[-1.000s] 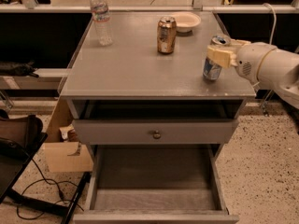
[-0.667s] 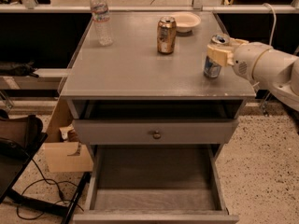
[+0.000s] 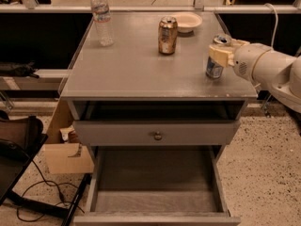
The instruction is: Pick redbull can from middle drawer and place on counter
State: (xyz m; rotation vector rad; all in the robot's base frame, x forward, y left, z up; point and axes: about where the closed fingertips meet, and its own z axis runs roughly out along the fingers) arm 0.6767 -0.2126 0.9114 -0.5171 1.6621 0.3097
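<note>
The redbull can (image 3: 215,66) stands upright near the right front edge of the counter (image 3: 136,67), its silver top showing. My gripper (image 3: 221,54) reaches in from the right, and its cream fingers (image 3: 220,55) are opening around the can's upper half. The can's base looks to be resting on the counter. The middle drawer (image 3: 155,180) is pulled out below, and its grey floor is bare.
A gold-copper can (image 3: 167,35), a white bowl (image 3: 187,21) and a water bottle (image 3: 102,18) stand at the back of the counter. A drawer front with a round knob (image 3: 157,135) is above the open drawer. A cardboard box (image 3: 66,157), a black chair (image 3: 14,149) and cables are on the left.
The arm with the can has edged very slightly left. The can stays upright at the right side of the counter. Nothing else has moved.
</note>
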